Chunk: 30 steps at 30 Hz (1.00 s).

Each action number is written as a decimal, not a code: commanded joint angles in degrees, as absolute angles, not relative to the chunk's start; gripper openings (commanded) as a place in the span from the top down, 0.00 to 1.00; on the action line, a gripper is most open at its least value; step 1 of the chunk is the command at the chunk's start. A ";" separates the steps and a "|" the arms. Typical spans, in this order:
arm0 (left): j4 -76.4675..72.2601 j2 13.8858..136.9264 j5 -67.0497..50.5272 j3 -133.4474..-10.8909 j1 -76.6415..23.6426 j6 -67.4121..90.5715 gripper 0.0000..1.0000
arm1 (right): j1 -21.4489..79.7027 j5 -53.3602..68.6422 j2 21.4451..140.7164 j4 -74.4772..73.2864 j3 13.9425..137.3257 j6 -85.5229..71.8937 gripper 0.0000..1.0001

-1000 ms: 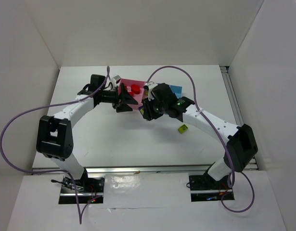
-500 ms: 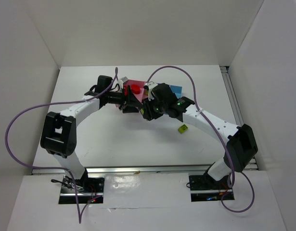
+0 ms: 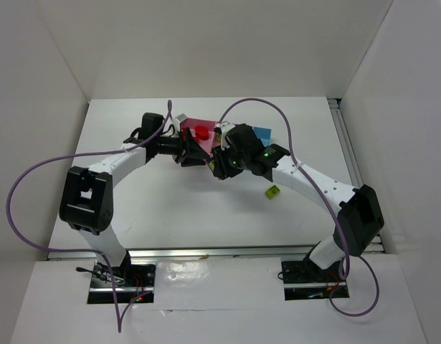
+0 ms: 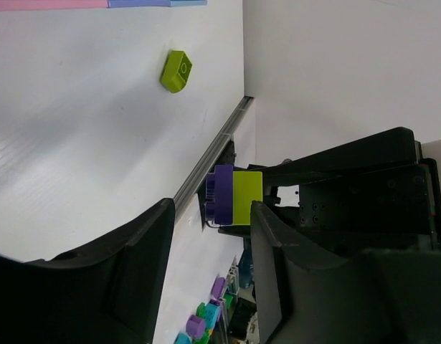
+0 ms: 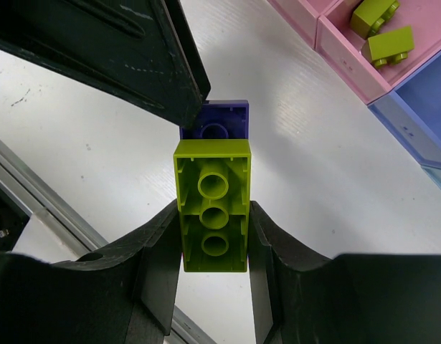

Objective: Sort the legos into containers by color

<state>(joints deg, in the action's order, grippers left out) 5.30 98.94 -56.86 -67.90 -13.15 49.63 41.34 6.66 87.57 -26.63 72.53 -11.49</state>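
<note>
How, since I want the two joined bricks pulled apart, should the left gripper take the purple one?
Take the purple brick by its flat side walls, coming in from the end away from the right gripper. That gripper is clamped on the long sides of the yellow-green brick, so only the purple end sticks out free. The left gripper faces it, jaws apart.

Yellow-green lego joined face to face with purple lego, aloft; loose yellow-green lego lies on table.
</note>
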 commanded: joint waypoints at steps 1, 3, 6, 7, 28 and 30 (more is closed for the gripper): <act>1.49 99.76 -59.24 -67.32 -14.41 51.06 0.43 | 41.04 6.15 86.75 -25.93 73.48 -10.99 0.77; 2.02 100.28 -59.24 -67.94 -15.03 51.06 0.45 | 41.04 6.15 86.75 -25.41 74.00 -10.99 0.77; 2.55 101.42 -58.62 -68.47 -15.64 51.06 0.48 | 41.04 6.15 86.75 -25.40 74.00 -11.51 0.77; 1.94 101.43 -59.15 -68.47 -15.64 51.06 0.48 | 41.04 6.15 86.75 -25.40 74.00 -11.51 0.77; 10.01 102.57 -53.71 -67.85 -11.61 49.57 1.00 | 41.04 0.18 83.42 -24.87 74.53 -12.57 0.77; 11.59 101.87 -51.43 -67.85 -10.90 47.47 1.00 | 41.04 -2.01 82.53 -24.87 75.14 -13.71 0.77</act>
<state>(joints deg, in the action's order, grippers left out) 8.19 101.86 -54.37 -67.83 -12.49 50.50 41.30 2.59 86.63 -27.66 72.55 -12.27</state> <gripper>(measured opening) 0.237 0.441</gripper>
